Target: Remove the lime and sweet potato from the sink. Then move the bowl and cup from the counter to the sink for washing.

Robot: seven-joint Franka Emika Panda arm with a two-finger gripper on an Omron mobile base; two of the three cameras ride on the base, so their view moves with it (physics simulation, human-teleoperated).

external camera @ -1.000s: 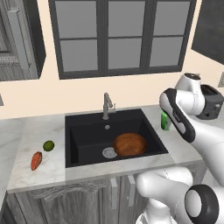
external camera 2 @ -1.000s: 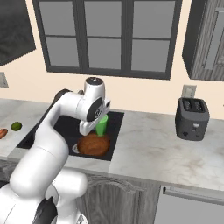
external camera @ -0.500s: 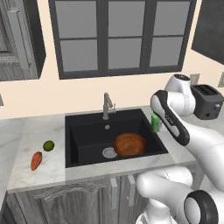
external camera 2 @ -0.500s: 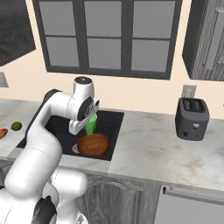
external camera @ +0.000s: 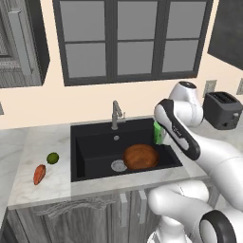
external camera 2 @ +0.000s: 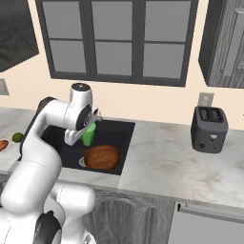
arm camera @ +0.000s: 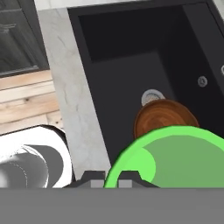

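My gripper [external camera 2: 89, 125] is shut on the rim of the bright green cup [external camera 2: 88, 136], which hangs upright over the right part of the black sink [external camera: 95, 147]. In the hand view the cup [arm camera: 175, 157] looms large just beyond my gripper [arm camera: 111, 177]. The brown wooden bowl [external camera: 141, 156] lies on the sink floor beside the silver drain [external camera: 118, 165], below and left of the cup [external camera: 158, 133]. The lime [external camera: 52, 157] and the sweet potato [external camera: 39, 174] rest on the counter [external camera: 52, 140] left of the sink.
The grey faucet [external camera: 115, 114] stands at the sink's back edge. A dark toaster [external camera 2: 209, 128] sits on the counter far to the right, under a wall socket. Windows run along the wall behind the sink. Open counter stretches between sink and toaster.
The arm has swung left with the cup, carrying it from beside the sink's right edge to above the basin, closer to the bowl.
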